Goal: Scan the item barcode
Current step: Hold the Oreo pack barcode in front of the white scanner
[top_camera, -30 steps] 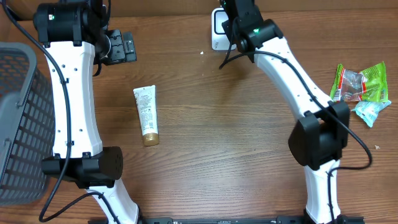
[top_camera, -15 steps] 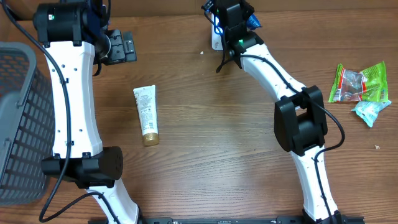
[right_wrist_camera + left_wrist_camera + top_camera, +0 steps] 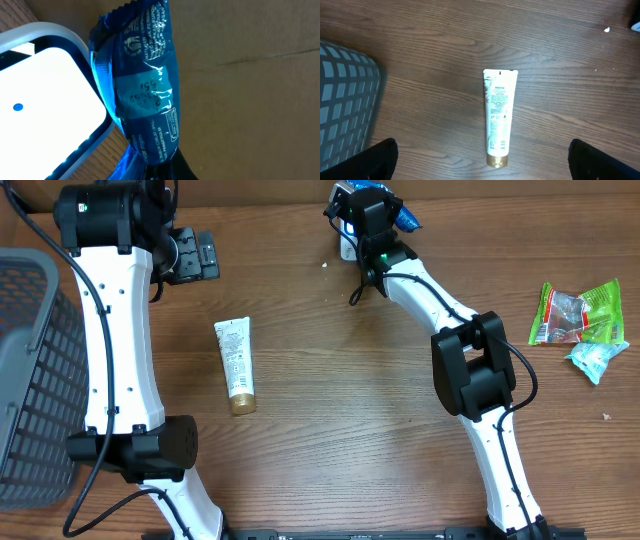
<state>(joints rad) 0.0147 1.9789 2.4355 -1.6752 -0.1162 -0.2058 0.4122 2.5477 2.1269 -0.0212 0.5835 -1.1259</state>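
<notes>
My right gripper (image 3: 372, 202) is shut on a blue snack packet (image 3: 142, 90) at the far edge of the table. It holds the packet upright beside the lit white scanner (image 3: 45, 100). In the overhead view the packet (image 3: 401, 218) pokes out to the right of the wrist, and the scanner (image 3: 346, 244) is partly hidden by the gripper. The right gripper's jaws (image 3: 160, 172) pinch the packet's lower end. My left gripper (image 3: 192, 256) hangs open, high over a white tube with a gold cap (image 3: 499, 115). Its dark fingertips (image 3: 382, 160) stand wide apart on either side of the tube.
A grey mesh basket (image 3: 30, 380) stands at the left edge and also shows in the left wrist view (image 3: 345, 115). The tube (image 3: 236, 365) lies left of centre. Green and pale snack packets (image 3: 580, 320) lie at the far right. A white crumb (image 3: 324, 264) sits near the scanner.
The right arm has swung its wrist left and back over the scanner, bringing the blue packet into view beside it. The left arm and the tube have not moved.
</notes>
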